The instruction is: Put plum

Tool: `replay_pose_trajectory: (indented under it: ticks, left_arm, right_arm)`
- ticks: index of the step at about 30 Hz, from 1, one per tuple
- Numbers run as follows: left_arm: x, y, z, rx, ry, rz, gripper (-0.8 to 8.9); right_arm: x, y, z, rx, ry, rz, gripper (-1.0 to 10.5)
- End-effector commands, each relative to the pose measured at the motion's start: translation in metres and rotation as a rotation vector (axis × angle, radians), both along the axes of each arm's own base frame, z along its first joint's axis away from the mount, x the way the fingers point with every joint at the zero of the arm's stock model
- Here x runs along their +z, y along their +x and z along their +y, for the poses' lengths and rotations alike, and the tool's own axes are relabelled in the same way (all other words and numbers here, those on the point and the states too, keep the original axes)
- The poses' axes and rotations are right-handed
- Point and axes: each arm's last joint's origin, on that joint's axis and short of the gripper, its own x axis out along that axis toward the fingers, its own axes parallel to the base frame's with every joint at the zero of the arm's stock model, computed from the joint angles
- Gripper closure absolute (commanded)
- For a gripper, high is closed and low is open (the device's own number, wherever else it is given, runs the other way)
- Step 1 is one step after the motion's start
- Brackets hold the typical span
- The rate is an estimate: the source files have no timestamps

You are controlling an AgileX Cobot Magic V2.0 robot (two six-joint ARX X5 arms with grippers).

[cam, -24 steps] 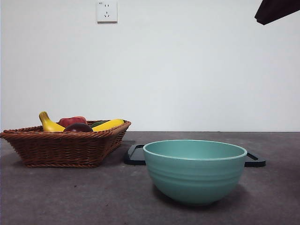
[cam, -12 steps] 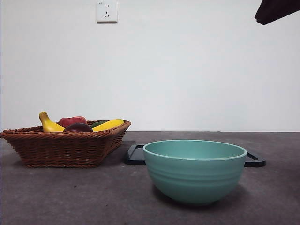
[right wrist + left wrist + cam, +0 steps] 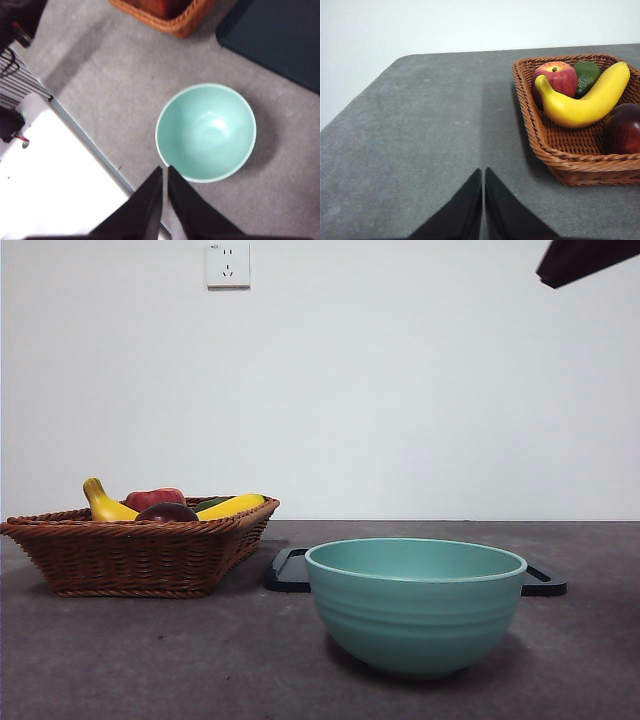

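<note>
Moved: the dark arm tip [image 3: 580,260] at the top corner of the front view sits a little higher and farther toward the middle than 0.5 s ago; nothing on the table has shifted.
Meaning: judged from that, 1 arm is only starting to stir high above the table, and the pick has not begun.
Plum: the plum [image 3: 623,129] lies in the wicker basket [image 3: 580,160] against its near wall, just beside the banana [image 3: 585,102], with the red apple [image 3: 555,80] and a green fruit [image 3: 586,74] behind; in the front view only its dark top [image 3: 167,512] shows over the rim.
Left gripper: the left gripper [image 3: 483,175] has its 2 jaws pressed together, empty, over bare table beside the basket, the plum well apart from its tips.
Right gripper: the right gripper [image 3: 164,172] is also closed and empty, high above the teal bowl [image 3: 206,132], near its rim.
Bowl: empty, standing in front of a black tray [image 3: 287,570].
</note>
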Motion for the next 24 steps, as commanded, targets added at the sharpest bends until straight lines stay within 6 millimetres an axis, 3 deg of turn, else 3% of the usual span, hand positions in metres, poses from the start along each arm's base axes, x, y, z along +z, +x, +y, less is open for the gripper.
replay_pose_trajectory:
  ticks: [1,5,10,14,19,24]
  left_arm:
    - [-0.007,0.001,0.000,0.000,-0.003,0.025,8.06]
    - [-0.007,0.001,0.000,0.001,-0.003,0.025,8.06]
    - [-0.007,0.001,0.000,0.000,-0.003,0.025,8.06]
    - [-0.007,0.001,0.000,0.000,-0.003,0.025,8.06]
    - [-0.007,0.001,0.000,0.001,-0.003,0.025,8.06]
    - [-0.007,0.001,0.000,0.001,-0.003,0.025,8.06]
  right_arm:
    - [0.006,0.001,0.001,0.013,0.012,-0.036,9.4]
    - [0.012,-0.001,-0.010,0.018,-0.011,-0.157,9.4]
    - [0.018,0.000,-0.037,-0.153,0.016,-0.391,9.4]
    - [0.009,-0.005,-0.061,-0.343,0.002,-0.552,9.4]
    - [-0.039,-0.014,-0.086,-0.610,-0.044,-0.753,9.4]
    - [-0.079,-0.017,-0.093,-0.717,-0.064,-0.841,9.4]
